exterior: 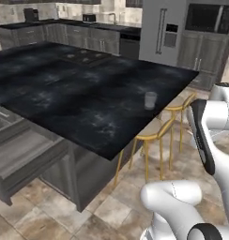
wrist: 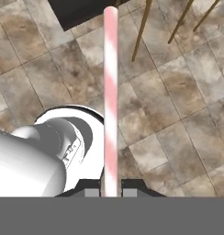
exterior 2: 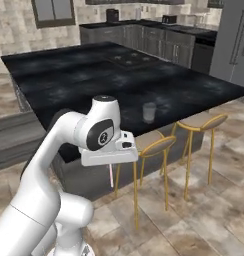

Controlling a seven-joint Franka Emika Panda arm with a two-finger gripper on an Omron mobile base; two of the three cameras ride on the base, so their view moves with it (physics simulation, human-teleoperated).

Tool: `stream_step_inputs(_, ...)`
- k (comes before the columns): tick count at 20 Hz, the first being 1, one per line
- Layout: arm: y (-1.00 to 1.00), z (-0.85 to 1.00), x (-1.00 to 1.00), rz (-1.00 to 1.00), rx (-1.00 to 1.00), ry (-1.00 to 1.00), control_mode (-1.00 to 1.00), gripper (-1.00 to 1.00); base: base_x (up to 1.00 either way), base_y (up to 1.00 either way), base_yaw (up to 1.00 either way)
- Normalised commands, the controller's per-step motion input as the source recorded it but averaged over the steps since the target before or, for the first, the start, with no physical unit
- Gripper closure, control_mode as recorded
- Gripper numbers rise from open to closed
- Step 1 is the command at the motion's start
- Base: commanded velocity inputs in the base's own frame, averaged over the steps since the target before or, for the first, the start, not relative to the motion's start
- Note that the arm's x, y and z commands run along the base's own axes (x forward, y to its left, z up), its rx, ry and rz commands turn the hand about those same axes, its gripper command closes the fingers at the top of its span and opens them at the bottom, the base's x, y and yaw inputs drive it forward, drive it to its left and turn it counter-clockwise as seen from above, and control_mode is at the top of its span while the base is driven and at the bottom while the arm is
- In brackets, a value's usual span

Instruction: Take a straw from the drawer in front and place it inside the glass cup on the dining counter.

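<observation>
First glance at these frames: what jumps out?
The thin white-pink striped straw, clamped in the gripper and hanging over the tiled floor beside the big black marble-look dining counter. Next, the small clear glass cup standing upright near the counter's edge above the gold-legged stools. On the left, the wide grey drawer stands open.
</observation>
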Motion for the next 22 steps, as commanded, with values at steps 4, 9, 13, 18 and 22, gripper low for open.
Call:
stream_step_inputs(4, 0.00, 0.00, 0.00, 0.00, 0.00, 0.00, 1.00, 1.00, 0.24, -0.75, 0.53)
stream_step_inputs(9, 0.00, 0.00, 0.00, 0.00, 0.00, 0.00, 1.00, 1.00, 0.13, -0.80, 0.51)
stream_step_inputs(13, 0.00, 0.00, 0.00, 0.00, 0.00, 0.00, 1.00, 1.00, 0.00, -0.77, 0.50)
stream_step_inputs(18, 0.00, 0.00, 0.00, 0.00, 0.00, 0.00, 1.00, 1.00, 0.00, -0.68, 0.50)
stream_step_inputs(22, 0.00, 0.00, 0.00, 0.00, 0.00, 0.00, 1.00, 1.00, 0.01, -0.58, 0.46)
